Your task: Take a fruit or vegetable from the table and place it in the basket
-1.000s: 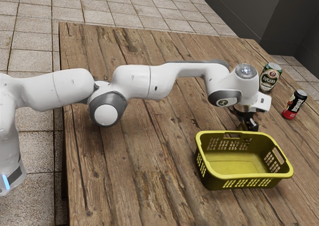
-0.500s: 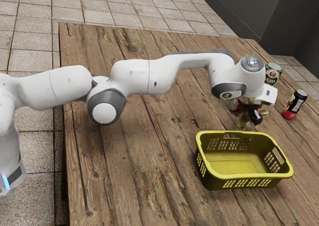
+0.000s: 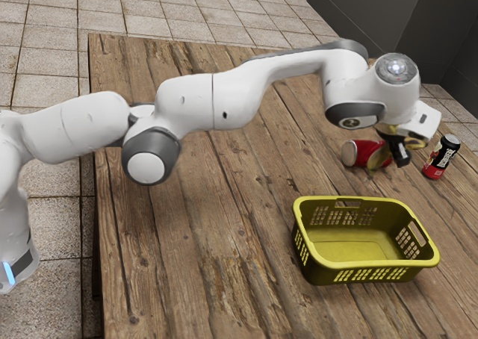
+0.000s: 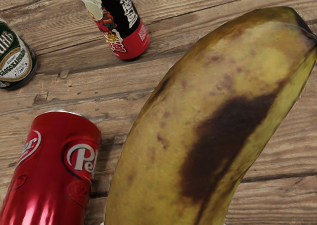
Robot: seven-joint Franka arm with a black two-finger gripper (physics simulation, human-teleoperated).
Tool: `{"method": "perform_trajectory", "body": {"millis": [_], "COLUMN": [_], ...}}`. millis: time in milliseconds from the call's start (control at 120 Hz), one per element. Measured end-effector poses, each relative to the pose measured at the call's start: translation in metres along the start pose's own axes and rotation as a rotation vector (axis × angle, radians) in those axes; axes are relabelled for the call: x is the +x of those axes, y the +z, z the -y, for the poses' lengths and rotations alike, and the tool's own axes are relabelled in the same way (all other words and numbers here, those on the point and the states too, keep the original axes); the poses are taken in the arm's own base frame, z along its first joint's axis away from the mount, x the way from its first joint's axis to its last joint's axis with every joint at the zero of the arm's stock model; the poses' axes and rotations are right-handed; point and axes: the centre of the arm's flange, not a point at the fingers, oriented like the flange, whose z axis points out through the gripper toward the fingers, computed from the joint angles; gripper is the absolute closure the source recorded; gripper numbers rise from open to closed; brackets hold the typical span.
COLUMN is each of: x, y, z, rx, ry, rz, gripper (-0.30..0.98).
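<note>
Black two-finger hand (image 3: 402,152) clamped on brown-blotched yellow banana (image 4: 213,121); both have risen and shifted away from the yellow-green plastic basket (image 3: 366,264). Grasp looks good; needs a swing back over the basket.

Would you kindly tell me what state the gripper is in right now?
Gripper: closed, holding the dark-blotched banana.
</note>
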Motion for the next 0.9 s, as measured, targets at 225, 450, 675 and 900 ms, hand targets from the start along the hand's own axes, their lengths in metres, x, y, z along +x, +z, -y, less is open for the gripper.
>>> {"method": "perform_trajectory", "body": {"millis": [225,450,675,900], "x": [-0.012,-0.033,-0.04,-0.065], "y": [-0.016,0.015,0.027,-0.076], "z": [-0.079,-0.096,-0.097,0.02], "rx": [-0.087,-0.156,-0.208,-0.194], "ry": [0.132,0.155,0.134,0.058], "rz": [0.022,0.13,0.17,0.25], "gripper": [0.51,0.51,0.15,0.03]}}
